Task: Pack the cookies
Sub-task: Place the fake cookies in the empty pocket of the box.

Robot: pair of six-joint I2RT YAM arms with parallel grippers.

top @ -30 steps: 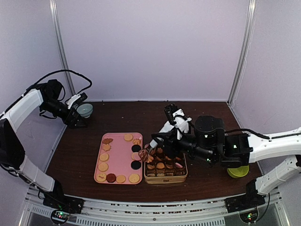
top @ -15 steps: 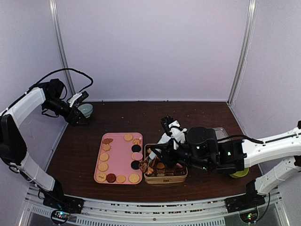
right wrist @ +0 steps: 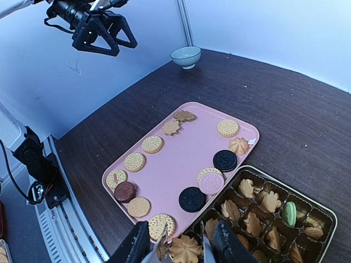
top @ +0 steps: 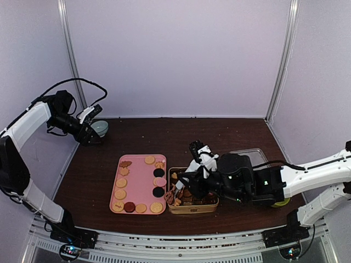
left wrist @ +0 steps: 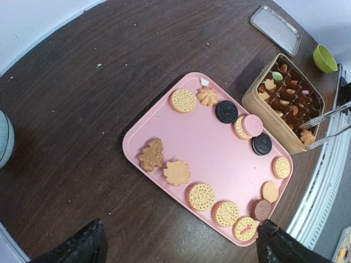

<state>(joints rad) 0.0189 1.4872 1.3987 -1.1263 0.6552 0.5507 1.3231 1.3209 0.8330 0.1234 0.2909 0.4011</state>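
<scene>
well, at the far left the left claw [right wrist: 105,41] hangs released and wide, lifted above the dark surface [top: 164,137] close to a pale bowl [top: 100,128], probably parked there to stay out of the other arm's way. next comes the pink tray [left wrist: 208,148], where loose cookies [left wrist: 184,101] lie mostly around its rim: round tan ones, two dark ones, a pink one stacked on a tan one, and leaf shapes (the middle is bare). just beside the tray's right edge stands the gold tin [left wrist: 269,118], its cells already holding many biscuits, one of them green. the right claw [right wrist: 181,244] is clenched on metal tongs [left wrist: 326,123], which let it pinch small biscuits that its own fingers would likely crush or miss. between the blades sits a flower-shaped cookie [right wrist: 185,251] at the tin's near corner; i cannot tell whether it already rests in a cell. farther right are the tin's lid [left wrist: 276,28], set aside so the cells stay reachable, and a green cup [left wrist: 325,58].
</scene>
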